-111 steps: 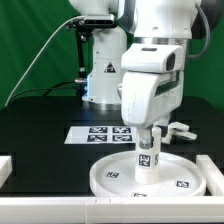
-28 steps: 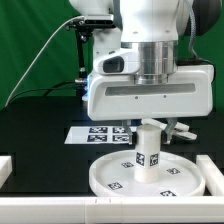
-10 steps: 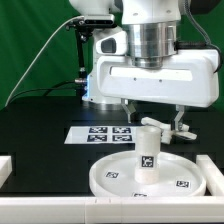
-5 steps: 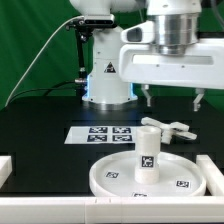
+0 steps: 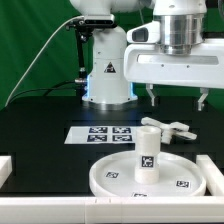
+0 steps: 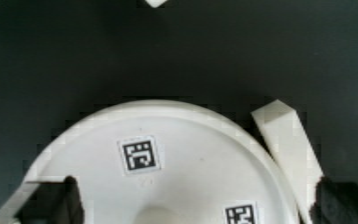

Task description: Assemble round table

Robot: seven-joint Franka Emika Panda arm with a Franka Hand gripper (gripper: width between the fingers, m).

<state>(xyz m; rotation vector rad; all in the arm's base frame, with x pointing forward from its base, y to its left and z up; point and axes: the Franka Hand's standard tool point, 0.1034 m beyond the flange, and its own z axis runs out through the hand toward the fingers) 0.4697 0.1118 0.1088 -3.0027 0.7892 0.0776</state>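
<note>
The large round rimmed disc point(image 5: 120, 178) lies flat at the front of the black table. The short cylindrical post point(image 5: 147, 150) stands upright in its middle, free of any grip. The cross-shaped piece point(image 5: 172, 126) lies just behind the post. My gripper point(image 5: 177, 98) hangs open and empty well above the table, up and toward the exterior view's right of the post. In the wrist view the disc point(image 6: 176, 165) fills the lower part between my dark fingertips point(image 6: 51, 200). A white bar point(image 6: 286, 140) lies along its rim; I cannot tell which part it is.
The marker board point(image 5: 100, 134) lies behind the disc toward the exterior view's left. White edge rails run along the front point(image 5: 50, 212), at the left point(image 5: 5, 166) and at the right point(image 5: 214, 166). The robot base point(image 5: 105, 75) stands at the back.
My gripper has stayed open and risen, and has shifted toward the exterior view's right. The post stays upright on the disc.
</note>
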